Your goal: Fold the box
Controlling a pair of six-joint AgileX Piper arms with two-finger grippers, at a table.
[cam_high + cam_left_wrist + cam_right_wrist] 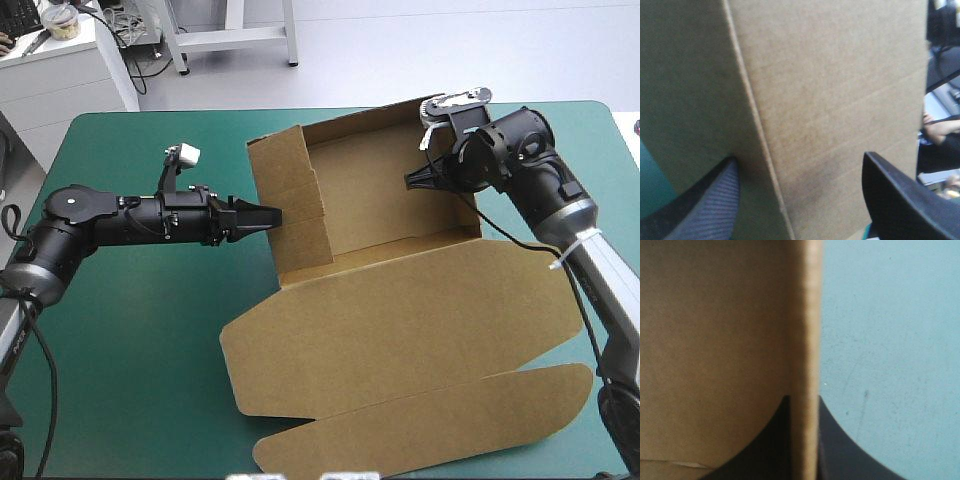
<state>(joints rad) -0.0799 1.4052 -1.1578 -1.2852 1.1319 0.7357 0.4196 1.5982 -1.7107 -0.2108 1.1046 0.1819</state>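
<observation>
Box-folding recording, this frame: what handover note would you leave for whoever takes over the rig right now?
Grippers: the left gripper is open, fingers apart against the left wall. The right gripper is shut on the box, pinching the top edge of the right wall.
Position: the box sits on the teal-green table as an open tray, its lid flat toward the near edge.
Done: left, far and right walls are raised.
Left: I cannot tell whether the side walls are tucked; probably secure them next. The lid is not yet folded.
</observation>
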